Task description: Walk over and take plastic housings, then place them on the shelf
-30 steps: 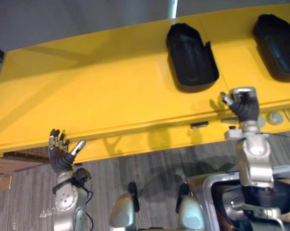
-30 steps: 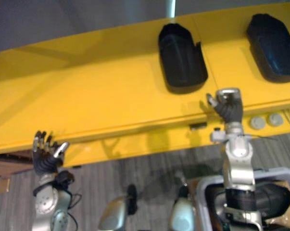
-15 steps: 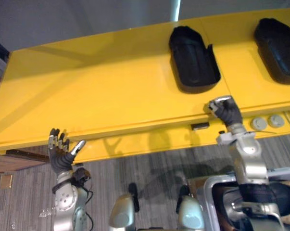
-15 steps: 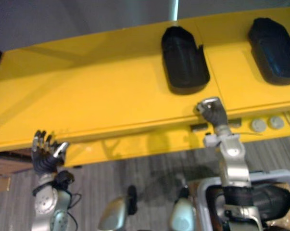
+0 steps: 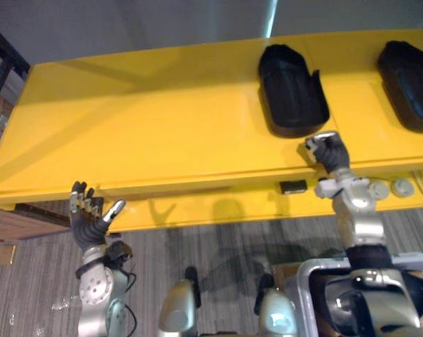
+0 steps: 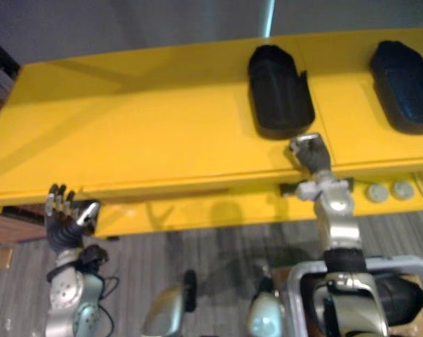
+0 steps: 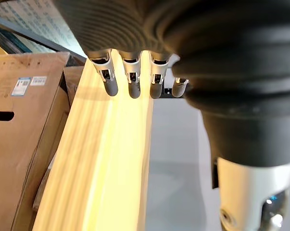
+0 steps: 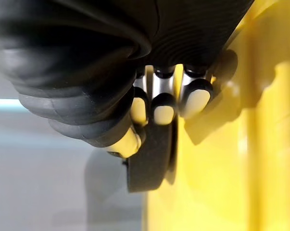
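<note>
Sliding left along the front edge of the flat yellow shelf (image 5: 162, 133), the right hand (image 5: 327, 151) has come in just below the nearer black plastic housing (image 5: 292, 91).

In the left eye view that open-topped shell lies on the shelf, and a second black plastic housing (image 5: 407, 84) lies well apart to its right. The left hand (image 5: 88, 225) is raised by the shelf's left end, fingers spread and holding nothing. A grey-rimmed bin (image 5: 306, 267) at lower right holds a dark shape, possibly another housing.

The left wrist view shows straight fingers (image 7: 132, 82) and a brown cardboard box (image 7: 19, 120), its contents hidden.

In the right wrist view the right hand's fingers are clenched on nothing, with the nearer housing just past them.
</note>
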